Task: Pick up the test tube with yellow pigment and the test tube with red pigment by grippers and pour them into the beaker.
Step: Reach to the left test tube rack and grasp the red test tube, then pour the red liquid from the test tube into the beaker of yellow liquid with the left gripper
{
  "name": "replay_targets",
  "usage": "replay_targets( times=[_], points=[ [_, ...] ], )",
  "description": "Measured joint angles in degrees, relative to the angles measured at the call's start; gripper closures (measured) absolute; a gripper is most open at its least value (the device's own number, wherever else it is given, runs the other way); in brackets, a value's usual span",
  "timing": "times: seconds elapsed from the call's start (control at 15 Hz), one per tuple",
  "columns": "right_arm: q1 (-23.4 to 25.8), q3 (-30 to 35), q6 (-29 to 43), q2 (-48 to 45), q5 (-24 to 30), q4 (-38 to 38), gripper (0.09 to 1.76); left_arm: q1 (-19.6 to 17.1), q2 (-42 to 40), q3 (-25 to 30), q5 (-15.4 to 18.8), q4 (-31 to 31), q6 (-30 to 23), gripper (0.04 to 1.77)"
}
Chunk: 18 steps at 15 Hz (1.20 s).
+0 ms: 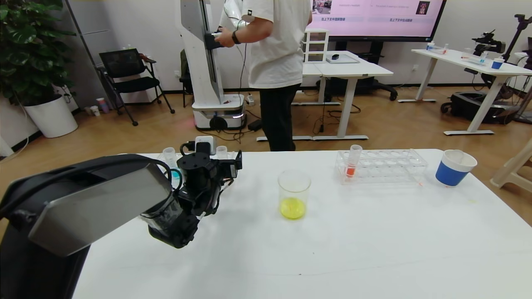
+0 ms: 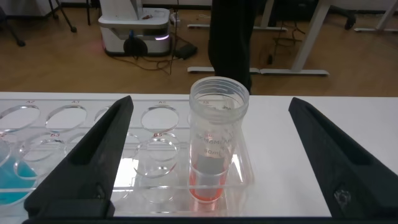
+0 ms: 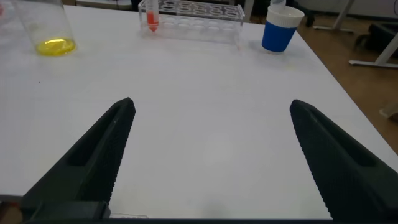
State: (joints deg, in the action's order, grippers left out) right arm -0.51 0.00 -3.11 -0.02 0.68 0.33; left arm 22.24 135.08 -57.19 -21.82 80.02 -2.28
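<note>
Your left gripper (image 2: pixel 208 162) has its jaws spread wide, with nothing held. It hangs low, just in front of the left rack (image 2: pixel 81 155), to the left of the beaker (image 1: pixel 294 194). Between the two fingers (image 2: pixel 87 168) you can see a tube (image 2: pixel 214 140) standing upright in the end hole of that rack. It holds a little red liquid at its bottom. The fingers are on either side of it but do not touch it. A bit of blue liquid (image 2: pixel 13 180) shows in the same rack, farther from the beaker.

Your right gripper (image 3: pixel 208 162) is also wide open and holds nothing. It hangs over bare table, on the right of the beaker and nearer to you.

The beaker stands upright in the middle of the table (image 1: pixel 332 249). It has yellow liquid at the bottom. To its right and a little behind stands a second clear rack (image 1: pixel 382 166). The test tube with red pigment (image 1: pixel 353 162) stands upright in the rack's end nearest the beaker. A blue-and-white paper cup (image 1: pixel 454 167) stands just past the rack's far end.

The table top is white and smooth. Behind the beaker a person (image 1: pixel 276 62) in a white shirt stands on the wooden floor beside a white robot stand (image 1: pixel 208 66). More white desks (image 1: pixel 345 68) and a big screen (image 1: pixel 374 16) are at the back.
</note>
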Motion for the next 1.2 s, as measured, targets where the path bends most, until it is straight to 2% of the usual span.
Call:
replay_targets(
  times=[0.33, 0.4, 0.47, 0.53, 0.6, 0.67, 0.73, 0.8, 1.2],
  points=[
    [0.0, 0.0, 0.0, 0.0, 0.0, 0.0, 0.11, -0.4, 1.2, -1.3, 0.1, 0.2, 0.0, 0.09],
    [0.0, 0.0, 0.0, 0.0, 0.0, 0.0, 0.11, -0.3, 1.3, -1.4, 0.2, 0.2, -0.1, 0.25],
    [0.0, 0.0, 0.0, 0.0, 0.0, 0.0, 0.11, -0.3, 1.4, -1.5, 0.2, 0.2, -0.1, 0.55],
    [0.0, 0.0, 0.0, 0.0, 0.0, 0.0, 0.11, -0.2, 1.5, -1.7, 0.2, 0.2, 0.0, 1.03],
    [0.0, 0.0, 0.0, 0.0, 0.0, 0.0, 0.11, 0.0, 1.6, -1.9, 0.2, 0.2, 0.0, 1.38],
    [0.0, 0.0, 0.0, 0.0, 0.0, 0.0, 0.11, 0.0, 1.6, -2.0, 0.1, 0.3, 0.0, 1.48],
    [0.0, 0.0, 0.0, 0.0, 0.0, 0.0, 0.11, 0.0, 1.6, -2.1, 0.2, 0.3, -0.1, 1.32],
    [0.0, 0.0, 0.0, 0.0, 0.0, 0.0, 0.11, 0.0, 1.6, -2.1, 0.2, 0.4, 0.0, 1.29],
    [0.0, 0.0, 0.0, 0.0, 0.0, 0.0, 0.11, 0.0, 0.3, -2.6, 0.3, -0.5, 0.8, 1.31]
  ],
)
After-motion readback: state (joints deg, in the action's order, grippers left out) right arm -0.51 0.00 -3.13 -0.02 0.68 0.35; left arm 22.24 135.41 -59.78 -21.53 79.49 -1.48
